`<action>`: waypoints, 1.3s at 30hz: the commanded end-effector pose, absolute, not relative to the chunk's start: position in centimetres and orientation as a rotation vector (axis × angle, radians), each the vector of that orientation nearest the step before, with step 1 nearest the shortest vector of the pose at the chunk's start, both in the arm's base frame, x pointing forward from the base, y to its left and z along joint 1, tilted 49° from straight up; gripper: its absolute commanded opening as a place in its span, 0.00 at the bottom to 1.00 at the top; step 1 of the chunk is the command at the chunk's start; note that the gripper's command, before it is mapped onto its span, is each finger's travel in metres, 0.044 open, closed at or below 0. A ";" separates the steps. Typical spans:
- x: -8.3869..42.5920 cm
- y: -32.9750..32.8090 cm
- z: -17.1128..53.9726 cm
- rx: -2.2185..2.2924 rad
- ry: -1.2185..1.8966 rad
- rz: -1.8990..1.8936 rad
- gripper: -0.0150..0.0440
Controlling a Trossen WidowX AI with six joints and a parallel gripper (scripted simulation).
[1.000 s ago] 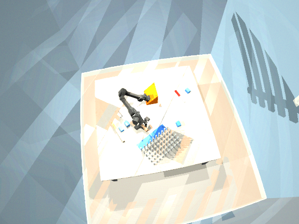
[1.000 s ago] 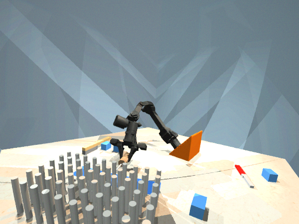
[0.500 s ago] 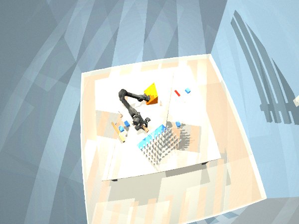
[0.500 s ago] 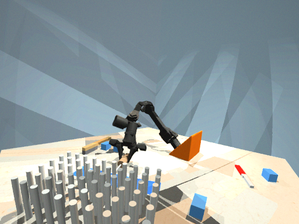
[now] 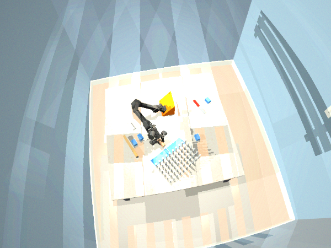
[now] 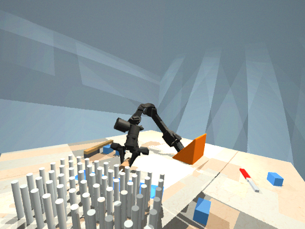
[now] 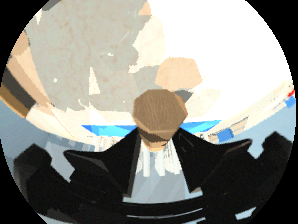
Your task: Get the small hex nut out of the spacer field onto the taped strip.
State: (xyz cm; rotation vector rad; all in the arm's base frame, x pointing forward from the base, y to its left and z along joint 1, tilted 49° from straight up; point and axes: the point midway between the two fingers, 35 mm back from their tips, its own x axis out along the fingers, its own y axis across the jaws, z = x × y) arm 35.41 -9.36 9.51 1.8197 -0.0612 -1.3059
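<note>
My gripper (image 5: pixel 159 141) (image 6: pixel 126 163) (image 7: pixel 155 127) is shut on a tool's wooden handle (image 5: pixel 161 143) (image 6: pixel 125 165) (image 7: pixel 160 111), just outside the spacer field. A thin pale shaft (image 5: pixel 167 150) (image 6: pixel 121 171) runs from the handle over the blue taped strip (image 5: pixel 179 143) (image 6: pixel 153 190) (image 7: pixel 102 130) toward the front spacers. Its far end is hidden or too fine to make out. The grey metal spacers (image 6: pixel 60 212) stand upright in rows beyond the strip. The hex nut cannot be made out in any view.
An orange wedge (image 5: pixel 168 103) (image 6: pixel 197 151) stands beside the arm's base. Two blue blocks (image 5: pixel 134 143) (image 5: pixel 140 136) and a long wooden bar (image 5: pixel 130 146) (image 6: pixel 99 147) lie left of the field. A third blue block (image 5: pixel 197 136) (image 6: pixel 202 211) and a red-handled tool (image 5: pixel 196 103) (image 6: pixel 244 173) lie right.
</note>
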 end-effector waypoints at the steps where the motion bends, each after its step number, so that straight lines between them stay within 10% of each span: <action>1: 35.9 -9.3 9.7 1.829 -0.071 -1.297 0.25; 39: 38.0 -8.8 8.9 1.831 -0.072 -1.296 0.25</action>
